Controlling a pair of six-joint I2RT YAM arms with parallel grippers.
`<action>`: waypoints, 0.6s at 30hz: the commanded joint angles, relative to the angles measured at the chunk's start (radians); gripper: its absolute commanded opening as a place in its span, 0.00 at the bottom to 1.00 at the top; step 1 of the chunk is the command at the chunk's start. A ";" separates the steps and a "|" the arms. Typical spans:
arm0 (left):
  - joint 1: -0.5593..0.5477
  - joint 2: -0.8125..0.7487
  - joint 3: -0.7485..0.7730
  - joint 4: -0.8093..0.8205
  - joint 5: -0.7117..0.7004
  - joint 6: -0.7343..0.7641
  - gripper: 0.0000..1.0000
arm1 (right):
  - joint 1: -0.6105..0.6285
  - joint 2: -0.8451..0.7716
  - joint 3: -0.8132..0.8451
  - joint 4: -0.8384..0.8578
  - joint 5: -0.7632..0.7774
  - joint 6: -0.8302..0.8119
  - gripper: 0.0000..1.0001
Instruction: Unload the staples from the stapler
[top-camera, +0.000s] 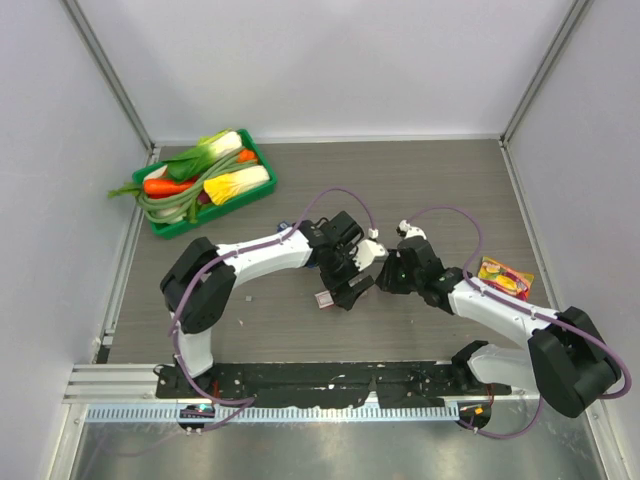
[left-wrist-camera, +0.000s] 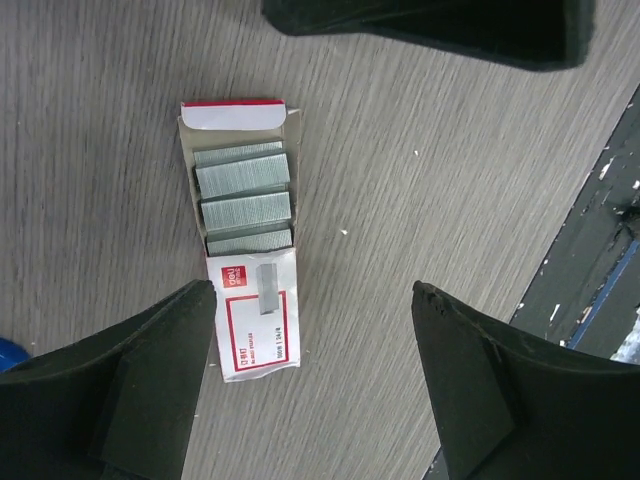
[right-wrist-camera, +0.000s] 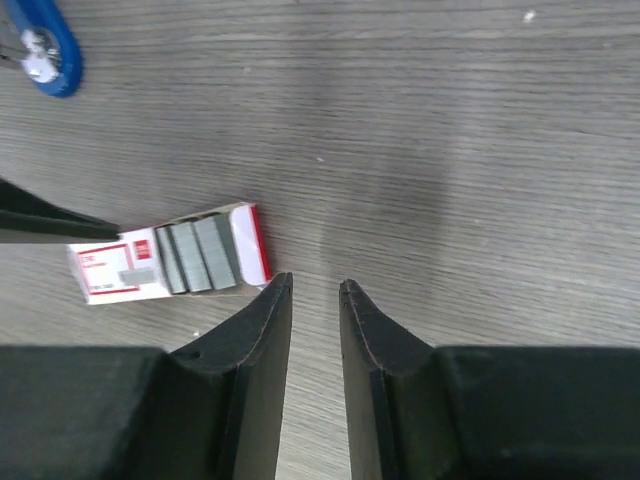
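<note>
Only the overhead view shows the whole wood-grain grey tabletop. The left gripper and right gripper meet near its middle. A green plastic tray of toy vegetables sits far back on the left, and a yellow and red crinkled packet lies by the right arm. From up there the red, white and grey cardboard staple box is a mere speck under the left gripper.

The left wrist view shows the box lying open and flat, with rows of grey strips in its tray. It sits between the fingers, close to one of them. The left gripper is spread wide and grasps nothing. A black rail along the table's near edge crosses the right side of that view.

The right wrist view adds a blue rounded plastic piece with a silvery fitting, cropped at the corner and too partial to identify. It lies well apart from the box. The right gripper is almost clenched, with only a narrow slit and nothing in it, and its tips sit just beside the box's red end.

The staples can be made out in both wrist views

Bare tabletop lies open behind and to the right of both grippers
</note>
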 joint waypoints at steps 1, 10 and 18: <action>0.009 -0.014 -0.002 0.019 -0.035 -0.003 0.84 | -0.033 -0.010 -0.013 0.126 -0.138 0.045 0.32; 0.009 -0.112 -0.146 0.036 -0.132 0.078 0.87 | -0.070 0.122 0.014 0.238 -0.241 0.046 0.33; 0.052 -0.221 -0.240 0.027 -0.141 0.169 0.82 | -0.070 0.168 0.017 0.269 -0.261 0.037 0.29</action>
